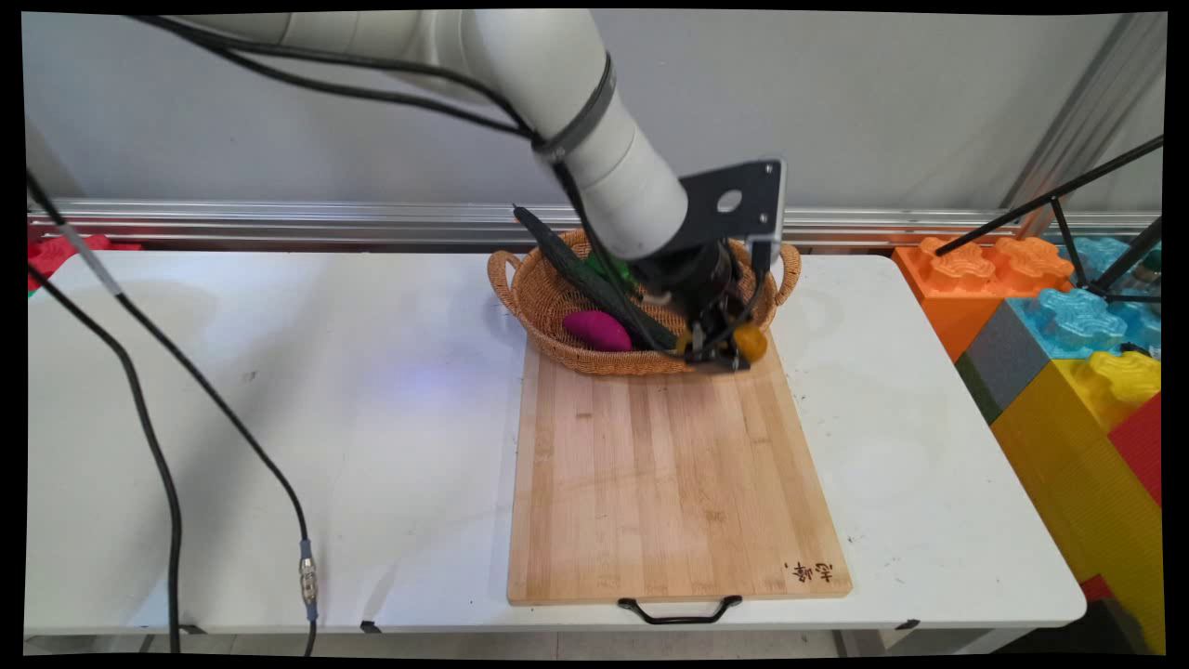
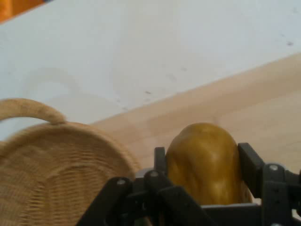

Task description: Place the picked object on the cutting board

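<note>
The gripper (image 2: 203,162) clamps a yellow-brown potato (image 2: 205,162) just over the basket's (image 1: 548,297) near rim, above the far end of the board (image 1: 669,483). The board lies on a white table (image 1: 279,418) before a grey wall. In the basket lie a purple yam (image 1: 596,331) and a cucumber (image 1: 594,279). Big toy bricks (image 1: 1077,372) stand at the right.

One wicker basket (image 1: 548,297) sits at the far end of one wooden cutting board (image 1: 669,474). In the basket lie one purple vegetable (image 1: 596,331) and one long dark green vegetable (image 1: 594,283). One yellow-brown potato-like piece (image 2: 204,162) sits in the one pincer (image 2: 202,165).
</note>
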{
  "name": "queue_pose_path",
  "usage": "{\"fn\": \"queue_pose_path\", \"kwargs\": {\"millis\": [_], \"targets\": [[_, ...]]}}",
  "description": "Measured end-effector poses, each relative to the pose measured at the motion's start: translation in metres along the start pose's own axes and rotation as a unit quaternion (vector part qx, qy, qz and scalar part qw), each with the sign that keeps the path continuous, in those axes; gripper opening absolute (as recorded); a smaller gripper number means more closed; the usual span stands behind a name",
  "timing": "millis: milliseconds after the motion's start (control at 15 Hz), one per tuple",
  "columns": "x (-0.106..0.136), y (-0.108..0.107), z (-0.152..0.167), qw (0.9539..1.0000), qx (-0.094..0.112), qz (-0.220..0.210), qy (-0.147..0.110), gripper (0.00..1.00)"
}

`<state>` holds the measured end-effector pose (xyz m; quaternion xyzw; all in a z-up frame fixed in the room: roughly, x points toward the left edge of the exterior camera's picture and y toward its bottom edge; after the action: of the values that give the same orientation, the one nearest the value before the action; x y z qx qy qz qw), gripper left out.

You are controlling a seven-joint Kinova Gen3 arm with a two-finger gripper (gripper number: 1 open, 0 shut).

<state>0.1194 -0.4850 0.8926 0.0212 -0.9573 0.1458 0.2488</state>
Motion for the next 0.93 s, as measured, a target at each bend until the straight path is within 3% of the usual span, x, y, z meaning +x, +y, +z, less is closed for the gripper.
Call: {"fn": "queue_pose_path", "kwargs": {"millis": [400, 800, 867, 933], "targets": [[-0.022, 0.036, 0.042, 0.9991, -0.019, -0.036, -0.014, 0.00], [-0.041, 0.055, 0.078, 0.9975, -0.034, -0.057, -0.024, 0.00], [-0.042, 0.057, 0.080, 0.9973, -0.037, -0.059, -0.024, 1.00], [-0.041, 0.058, 0.081, 0.9972, -0.038, -0.060, -0.023, 1.00]]}}
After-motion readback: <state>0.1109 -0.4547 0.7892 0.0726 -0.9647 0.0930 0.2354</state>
